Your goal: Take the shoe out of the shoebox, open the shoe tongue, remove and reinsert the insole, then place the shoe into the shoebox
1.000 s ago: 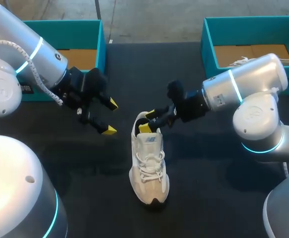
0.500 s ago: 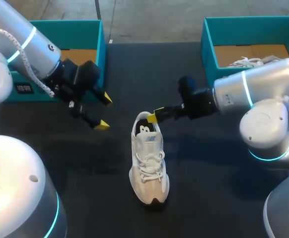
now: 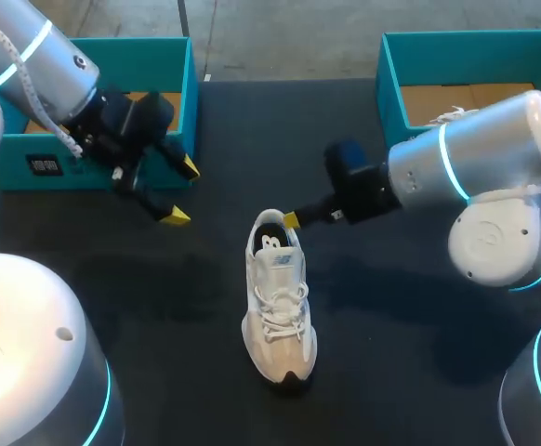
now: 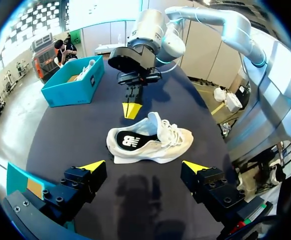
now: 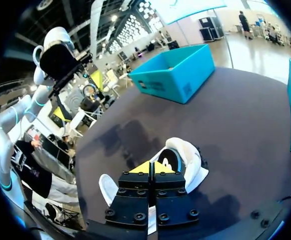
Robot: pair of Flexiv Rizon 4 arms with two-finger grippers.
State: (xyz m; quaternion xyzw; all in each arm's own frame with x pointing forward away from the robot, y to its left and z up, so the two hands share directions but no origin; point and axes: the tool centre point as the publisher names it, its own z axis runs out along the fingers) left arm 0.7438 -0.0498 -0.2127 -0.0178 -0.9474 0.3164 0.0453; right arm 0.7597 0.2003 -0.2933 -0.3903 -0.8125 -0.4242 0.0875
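Shoes, 2: table shoe [image 3: 278,297], centre, bare table [image 3: 382,362] around; boxed shoe [image 3: 456,116]. Boxes, 2: left box [image 3: 188,84], right box [image 3: 389,88], far edge. Left gripper [image 3: 181,191] wide, empty; right gripper [image 3: 292,219] pinched together, empty.

On my table [image 3: 205,372] the shoe [image 3: 278,297] lies near the middle, toe toward the near edge and heel toward the far edge. The left box [image 3: 188,84] stands at the far left corner and the right box [image 3: 389,74] at the far right, with a second shoe [image 3: 456,116] inside it. My right gripper [image 3: 291,219] sits just beside the heel, on its right. My left gripper [image 3: 181,191] hangs left of the shoe, well apart from it, just in front of the left box
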